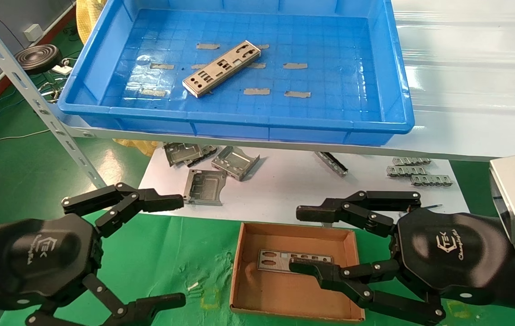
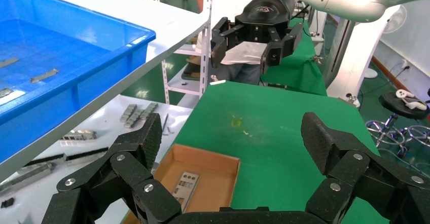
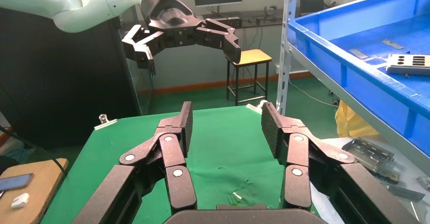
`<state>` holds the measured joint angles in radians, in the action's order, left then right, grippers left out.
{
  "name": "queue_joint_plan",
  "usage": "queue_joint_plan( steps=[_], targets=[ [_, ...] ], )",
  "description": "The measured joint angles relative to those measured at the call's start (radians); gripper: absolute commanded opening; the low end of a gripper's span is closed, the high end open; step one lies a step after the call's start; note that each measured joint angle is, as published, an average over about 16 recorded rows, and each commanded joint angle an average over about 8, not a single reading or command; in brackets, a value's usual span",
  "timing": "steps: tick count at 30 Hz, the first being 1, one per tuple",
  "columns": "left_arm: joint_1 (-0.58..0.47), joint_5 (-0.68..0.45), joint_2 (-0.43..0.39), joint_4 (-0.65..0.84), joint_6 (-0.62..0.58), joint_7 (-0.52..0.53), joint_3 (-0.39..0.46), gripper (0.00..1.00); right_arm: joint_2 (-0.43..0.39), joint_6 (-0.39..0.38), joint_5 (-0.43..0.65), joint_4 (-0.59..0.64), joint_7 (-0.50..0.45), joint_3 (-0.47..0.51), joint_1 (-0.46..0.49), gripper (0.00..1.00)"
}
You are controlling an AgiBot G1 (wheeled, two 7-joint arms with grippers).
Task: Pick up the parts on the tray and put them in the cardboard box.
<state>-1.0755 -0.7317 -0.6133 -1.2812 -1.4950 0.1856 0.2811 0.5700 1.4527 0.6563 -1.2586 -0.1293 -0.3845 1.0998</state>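
Observation:
One silver-grey punched plate (image 1: 221, 69) lies at a slant in the middle of the blue tray (image 1: 393, 81) on the upper shelf; its end shows in the right wrist view (image 3: 409, 63). A second plate (image 1: 280, 259) lies flat in the brown cardboard box (image 1: 248, 290) on the green mat, also seen in the left wrist view (image 2: 185, 185). My right gripper (image 1: 300, 240) is open and empty, hovering over the box's right side. My left gripper (image 1: 178, 251) is open and empty, low at the front left, beside the box.
Small grey tape-like strips (image 1: 297, 94) are scattered on the tray floor. Bent grey brackets (image 1: 235, 162) and small metal pieces (image 1: 416, 174) lie on the white sheet under the shelf. A slanted shelf post (image 1: 35, 99) stands at the left.

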Motion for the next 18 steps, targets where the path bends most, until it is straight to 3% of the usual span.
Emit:
queue_joint_plan(
  steps=[18],
  targets=[
    [0.000,0.000,0.000,0.000,0.000,0.000,0.000,1.00,0.000,0.000,0.000,0.000,0.000,0.000,0.000,1.00]
  ],
)
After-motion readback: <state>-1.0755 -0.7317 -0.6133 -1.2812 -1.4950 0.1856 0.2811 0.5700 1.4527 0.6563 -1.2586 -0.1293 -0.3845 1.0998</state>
